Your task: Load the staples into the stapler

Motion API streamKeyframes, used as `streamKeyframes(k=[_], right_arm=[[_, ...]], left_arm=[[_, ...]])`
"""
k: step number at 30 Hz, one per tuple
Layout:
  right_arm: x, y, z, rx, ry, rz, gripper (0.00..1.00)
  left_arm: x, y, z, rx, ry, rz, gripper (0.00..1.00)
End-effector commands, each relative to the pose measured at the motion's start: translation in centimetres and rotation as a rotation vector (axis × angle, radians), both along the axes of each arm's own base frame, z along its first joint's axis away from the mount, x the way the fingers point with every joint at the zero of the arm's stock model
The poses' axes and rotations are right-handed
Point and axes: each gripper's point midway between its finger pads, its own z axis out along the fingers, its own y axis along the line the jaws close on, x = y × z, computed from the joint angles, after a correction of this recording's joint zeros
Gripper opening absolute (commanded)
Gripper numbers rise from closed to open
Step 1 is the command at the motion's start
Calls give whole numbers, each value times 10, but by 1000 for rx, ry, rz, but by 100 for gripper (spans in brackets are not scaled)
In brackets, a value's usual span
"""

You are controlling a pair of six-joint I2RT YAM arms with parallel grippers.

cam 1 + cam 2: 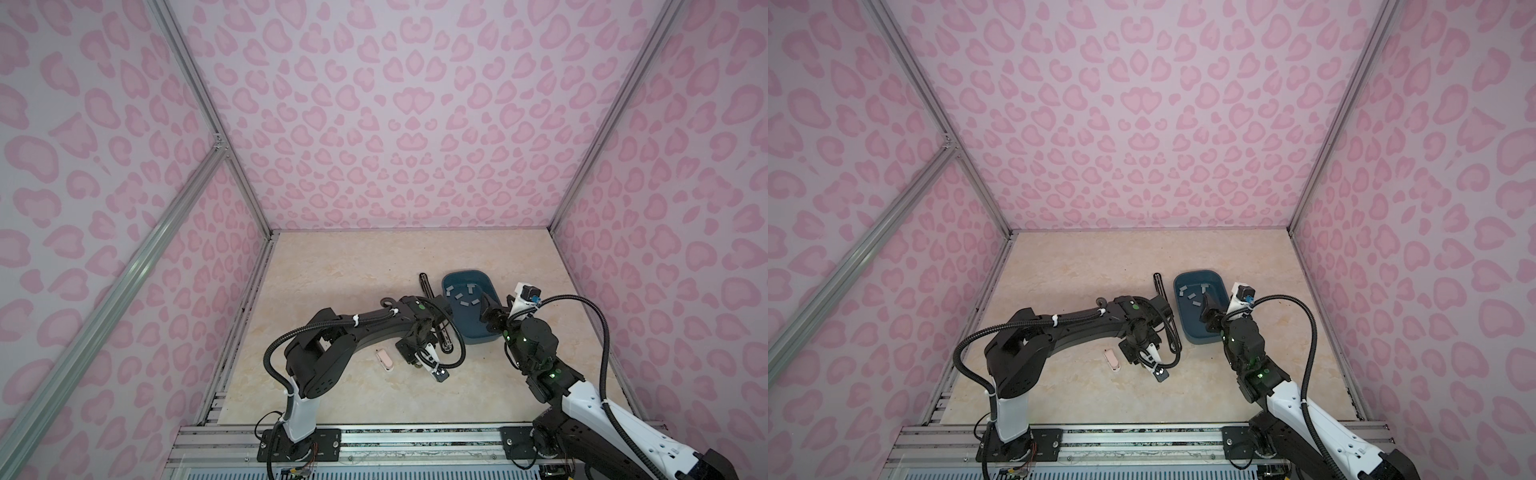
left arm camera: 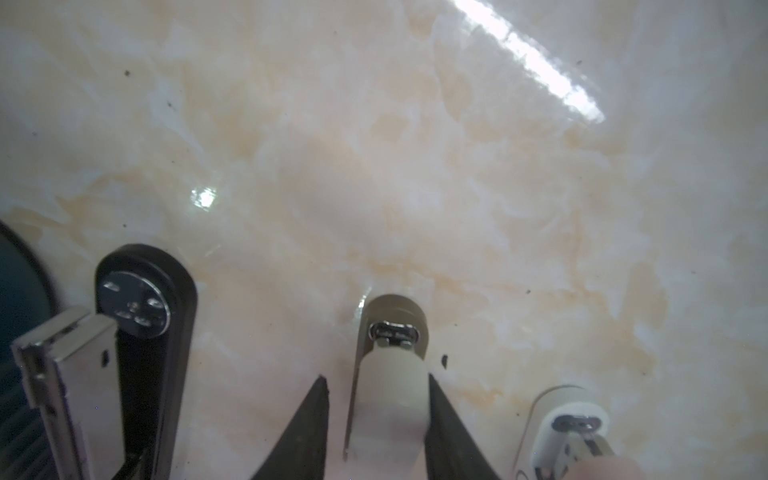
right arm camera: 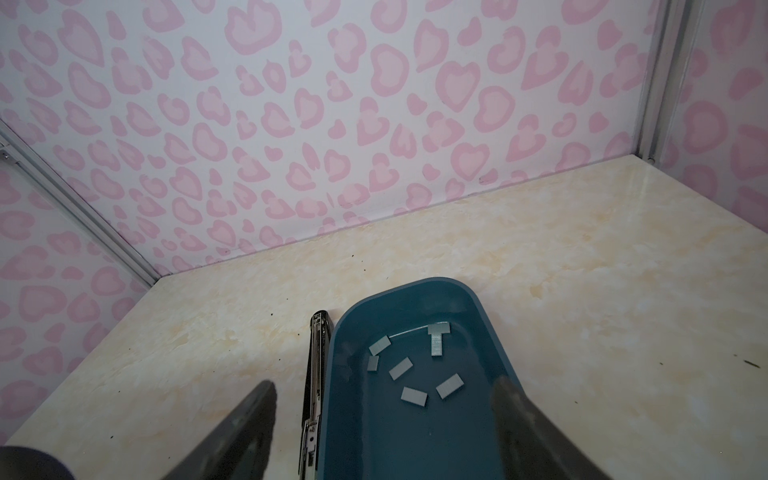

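A small beige stapler (image 2: 392, 374) lies on the table between the jaws of my left gripper (image 2: 377, 379). One finger touches its side and a narrow gap shows at the other, so the jaws stand open. In both top views the left gripper (image 1: 409, 353) (image 1: 1133, 353) hides that stapler. Several staples (image 3: 401, 368) (image 1: 459, 297) (image 1: 1192, 296) lie loose in a blue tray (image 3: 482, 316) (image 1: 465, 273) (image 1: 1198, 272). My right gripper (image 3: 384, 384) (image 1: 492, 309) hangs open over the tray's right edge, holding nothing.
A long black stapler (image 3: 316, 365) (image 1: 424, 284) (image 2: 145, 307), swung open, lies along the tray's left side. A small pink-and-white stapler (image 1: 384, 360) (image 1: 1113, 360) (image 2: 575, 419) lies just left of my left gripper. Patterned walls enclose the marble table.
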Motion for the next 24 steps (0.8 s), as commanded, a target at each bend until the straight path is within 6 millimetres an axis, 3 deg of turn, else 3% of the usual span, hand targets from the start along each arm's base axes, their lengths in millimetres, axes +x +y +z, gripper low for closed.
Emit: streamKeyframes(k=[1, 7, 10, 12, 15, 20, 24], right_arm=[[0, -1, 2, 13, -5, -6, 81], [0, -2, 2, 20, -5, -15, 81], [1, -6, 1, 33, -2, -39, 80], [0, -8, 1, 46, 0, -48, 80], [-1, -9, 6, 84, -10, -55, 81], [-4, -8, 13, 131, -19, -45, 85], [-5, 22, 24, 150, 0, 115, 84]], left_arm=[[-2, 6, -4, 35, 12, -11, 37], [0, 4, -2, 32, 6, -9, 11], [1, 1, 2, 15, 3, 1, 3], [1, -4, 11, -21, 3, 16, 3], [3, -11, 41, -117, 6, 62, 4], [13, -17, 111, -384, 18, 178, 4], [15, -15, 154, -567, 5, 237, 4]])
